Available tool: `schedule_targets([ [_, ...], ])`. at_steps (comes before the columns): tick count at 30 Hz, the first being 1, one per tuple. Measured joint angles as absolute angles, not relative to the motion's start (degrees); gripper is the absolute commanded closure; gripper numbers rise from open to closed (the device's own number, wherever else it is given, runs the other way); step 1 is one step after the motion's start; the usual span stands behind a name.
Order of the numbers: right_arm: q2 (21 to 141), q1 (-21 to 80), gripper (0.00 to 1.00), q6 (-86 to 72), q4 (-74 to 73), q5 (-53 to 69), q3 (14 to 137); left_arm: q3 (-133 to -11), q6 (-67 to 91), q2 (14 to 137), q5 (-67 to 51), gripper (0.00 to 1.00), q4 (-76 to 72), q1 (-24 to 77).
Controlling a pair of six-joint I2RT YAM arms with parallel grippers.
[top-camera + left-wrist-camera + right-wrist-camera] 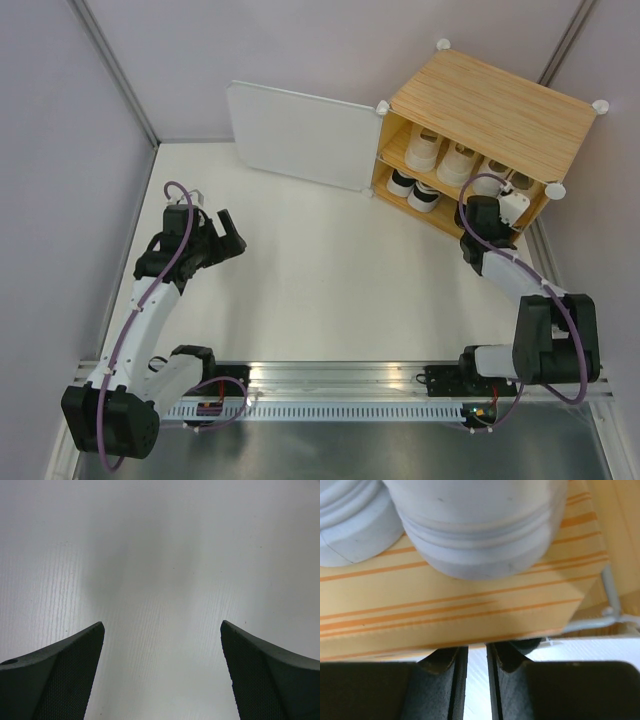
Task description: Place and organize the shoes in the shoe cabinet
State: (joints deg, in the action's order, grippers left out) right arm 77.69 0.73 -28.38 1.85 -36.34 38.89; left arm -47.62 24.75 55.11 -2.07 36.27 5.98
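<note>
The shoe cabinet [490, 100] stands at the back right with its white door [300, 135] swung open to the left. White and cream shoes [460, 163] sit on its upper shelf; white shoes with black trim [426, 197] sit on the lower one. My right gripper [476, 647] is at the cabinet's right end, below the wooden shelf [445, 615] that carries two white shoe soles [480, 530]. Its jaws stand almost together with a thin gap, and the shelf edge hides the tips. My left gripper [162, 630] hangs wide open over bare white table, far from the cabinet.
The open door leans out over the back of the table. A wall post [120, 80] rises on the left. A metal rail [330, 385] with both arm bases runs along the near edge. A thin wire frame [612, 600] edges the cabinet's right side.
</note>
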Motion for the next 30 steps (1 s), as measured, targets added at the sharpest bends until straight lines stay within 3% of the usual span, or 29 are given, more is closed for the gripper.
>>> schedule_targets([
  [11, 65.67, 0.73, 0.73, -35.48, -9.19, -35.59, 33.95, -47.62, 24.75, 55.11, -2.07, 0.0, 36.27, 5.98],
  [30, 71.77, -3.11, 0.76, -39.29, -6.44, -36.1, 31.29, -47.59, 24.73, 55.11, -2.04, 0.0, 36.27, 5.98],
])
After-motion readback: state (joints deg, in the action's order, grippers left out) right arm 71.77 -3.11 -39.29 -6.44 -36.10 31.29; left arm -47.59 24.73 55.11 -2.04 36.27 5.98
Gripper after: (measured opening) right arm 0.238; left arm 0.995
